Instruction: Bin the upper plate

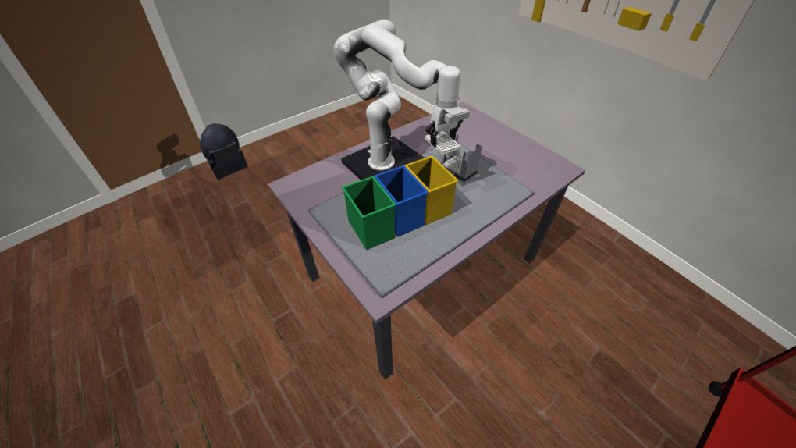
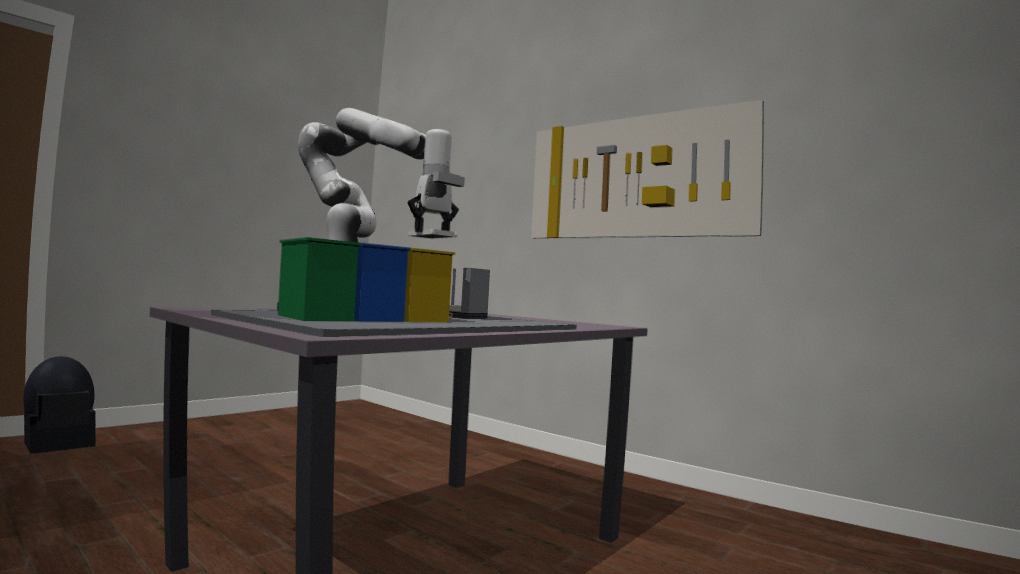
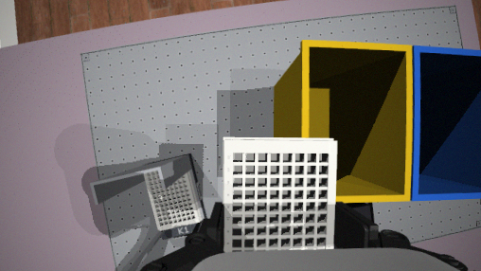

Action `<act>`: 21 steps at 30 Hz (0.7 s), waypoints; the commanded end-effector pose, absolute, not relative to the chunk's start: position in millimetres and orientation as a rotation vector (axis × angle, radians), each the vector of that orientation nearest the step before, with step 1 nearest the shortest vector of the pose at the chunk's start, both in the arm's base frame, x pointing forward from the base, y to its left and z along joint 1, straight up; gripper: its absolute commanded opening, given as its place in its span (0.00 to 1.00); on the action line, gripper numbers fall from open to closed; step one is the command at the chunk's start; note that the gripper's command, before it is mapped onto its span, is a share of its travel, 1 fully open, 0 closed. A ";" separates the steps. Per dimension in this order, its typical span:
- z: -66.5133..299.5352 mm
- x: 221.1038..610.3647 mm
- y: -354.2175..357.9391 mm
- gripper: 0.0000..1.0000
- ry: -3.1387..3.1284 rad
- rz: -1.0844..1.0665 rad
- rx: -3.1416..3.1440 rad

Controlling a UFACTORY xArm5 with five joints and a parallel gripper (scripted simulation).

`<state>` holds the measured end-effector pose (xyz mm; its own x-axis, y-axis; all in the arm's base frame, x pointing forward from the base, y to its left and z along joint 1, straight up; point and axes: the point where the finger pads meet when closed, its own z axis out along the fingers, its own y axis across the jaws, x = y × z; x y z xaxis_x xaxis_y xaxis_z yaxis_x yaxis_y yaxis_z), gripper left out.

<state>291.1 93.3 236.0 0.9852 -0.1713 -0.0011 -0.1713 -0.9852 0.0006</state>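
Note:
My gripper (image 1: 446,146) (image 2: 432,227) (image 3: 277,221) is shut on a white 96-well plate (image 1: 446,147) (image 2: 433,232) (image 3: 279,194) and holds it level, high above the table. It hangs between the grey stack rack K1 (image 1: 470,161) (image 2: 475,291) (image 3: 124,184) and the yellow bin (image 1: 432,189) (image 2: 429,284) (image 3: 308,99). The lower plate (image 1: 455,165) (image 3: 171,199) lies in the rack. The blue bin (image 1: 406,203) (image 2: 382,282) (image 3: 417,118) stands upright past the yellow one, with the green bin (image 1: 370,214) (image 2: 317,279) on its far side.
The three bins stand touching in a row on the grey dotted mat (image 1: 445,239) (image 3: 156,95) on the purple table (image 1: 528,153) (image 2: 399,341). The arm's black base plate (image 1: 356,161) sits at the table's back. A tool board (image 2: 645,167) hangs on the wall.

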 end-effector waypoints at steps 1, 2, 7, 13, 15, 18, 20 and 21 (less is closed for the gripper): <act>236.6 295.0 76.4 0.00 -0.268 0.004 3.131; 236.5 295.5 73.1 0.00 -0.268 0.004 3.131; 235.7 298.1 56.6 0.00 -0.268 0.004 3.131; 235.0 300.7 40.1 0.00 -0.268 0.004 3.131; 234.9 301.2 36.8 0.00 -0.268 0.004 3.131; 234.4 302.8 26.9 0.00 -0.268 0.004 3.131; 234.1 303.8 20.3 0.00 -0.268 0.004 3.131; 234.0 304.4 17.0 0.00 -0.268 0.004 3.130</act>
<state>300.5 33.3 233.5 0.9853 -0.1708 -0.0010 -0.1708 -0.9853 0.0003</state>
